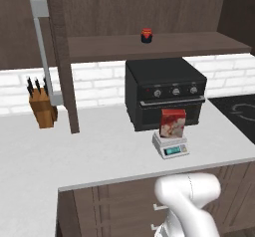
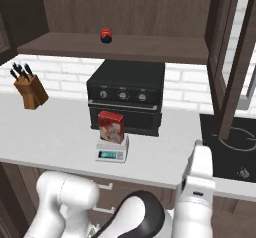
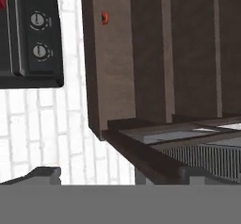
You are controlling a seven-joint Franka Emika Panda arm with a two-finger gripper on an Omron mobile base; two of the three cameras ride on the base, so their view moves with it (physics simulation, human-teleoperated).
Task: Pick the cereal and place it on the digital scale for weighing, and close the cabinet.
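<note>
Left base view shows the cereal (image 1: pixel 173 123) standing upright on the digital scale (image 1: pixel 171 146), on the white counter (image 1: pixel 89 151) just in front of the black oven (image 1: pixel 167 91). You may judge the weighing step done; closing the cabinet (image 2: pixel 227 57) is what remains.

The left door stands open, edge-on, with its silver bar handle (image 1: pixel 44 52) on the side facing away from the oven. The right door (image 2: pixel 235 62) also hangs open at the right, over the near edge of the cooktop (image 2: pixel 230 142).

The hand view is rolled and looks along a brown wooden panel (image 3: pixel 141 53) toward the white brick wall (image 3: pixel 42 133). You cannot tell from these frames whether the jaws are parted or closed, as little but a broad grey band shows at the bottom edge.

For the closing step, press on the door's flat outer face near its free edge, push slowly along the hinge arc, and keep clear of the cereal.

Materials: matt dark wood grain on the doors and shelf, glass panels, brushed metal bars, glossy black oven with three round knobs. A small red jar (image 1: pixel 146 35) sits on the shelf, a knife block (image 1: pixel 42 106) at the left.
</note>
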